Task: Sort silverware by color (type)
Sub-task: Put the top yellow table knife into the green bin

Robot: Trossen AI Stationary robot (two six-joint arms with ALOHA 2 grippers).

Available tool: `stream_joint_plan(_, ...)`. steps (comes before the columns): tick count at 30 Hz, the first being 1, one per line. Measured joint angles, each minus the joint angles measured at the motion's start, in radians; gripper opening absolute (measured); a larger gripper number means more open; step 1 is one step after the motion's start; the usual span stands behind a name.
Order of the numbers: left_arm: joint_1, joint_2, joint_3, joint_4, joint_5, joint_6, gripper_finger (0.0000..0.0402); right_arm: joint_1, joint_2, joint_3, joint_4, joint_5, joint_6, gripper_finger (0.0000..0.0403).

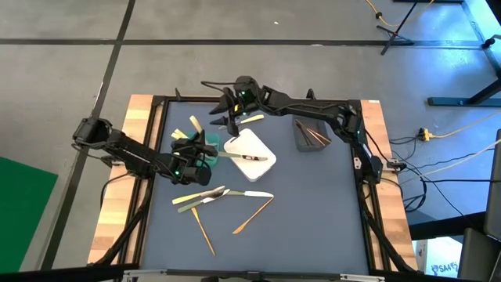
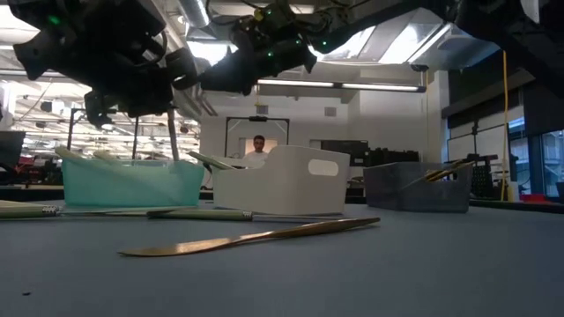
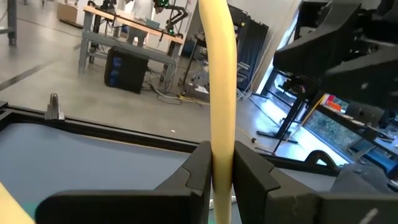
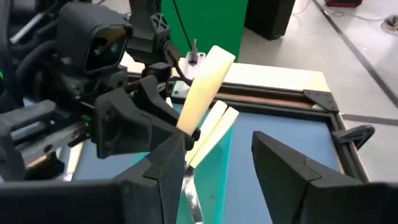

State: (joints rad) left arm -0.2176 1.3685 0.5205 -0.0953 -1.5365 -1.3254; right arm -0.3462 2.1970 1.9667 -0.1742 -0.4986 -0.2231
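a dark grey table (image 1: 313, 211) with light wooden side edges carries three containers toward the back: a green bin (image 1: 205, 146), a white bin (image 1: 250, 154) beside it at the middle, and a grey bin (image 1: 312, 134) nearer the right side. in front of them, loose on the surface, lie pale green and white utensils (image 1: 210, 196) close together. two orange-brown utensils (image 1: 252, 216) lie nearer the front edge.

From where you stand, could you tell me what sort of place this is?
Probably a robotics lab or workshop. Behind the table lies an open hall with ceiling strip lights, workbenches with equipment, and cables trailing over the concrete floor.
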Motion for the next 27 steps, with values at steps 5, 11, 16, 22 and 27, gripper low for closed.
stream_joint_plan(5,0.0,0.0,0.0,0.01,-0.014,0.0,0.0041,0.003,0.007,0.001,0.024,-0.009,0.03,0.0175)
stream_joint_plan(11,0.001,0.0,0.0,0.023,-0.014,-0.001,0.0041,0.016,0.007,0.001,0.022,0.049,0.041,0.0175)
stream_joint_plan(16,0.017,0.0,0.0,0.022,0.021,0.03,0.0041,0.02,0.007,0.001,0.018,0.061,0.041,0.0175)
stream_joint_plan(22,0.041,0.0,0.0,0.017,0.097,0.108,0.0041,0.019,0.007,0.001,0.015,0.061,0.04,0.0175)
stream_joint_plan(27,0.061,0.0,0.0,-0.018,0.173,0.151,0.0041,0.019,0.007,0.001,0.015,0.061,0.04,0.0175)
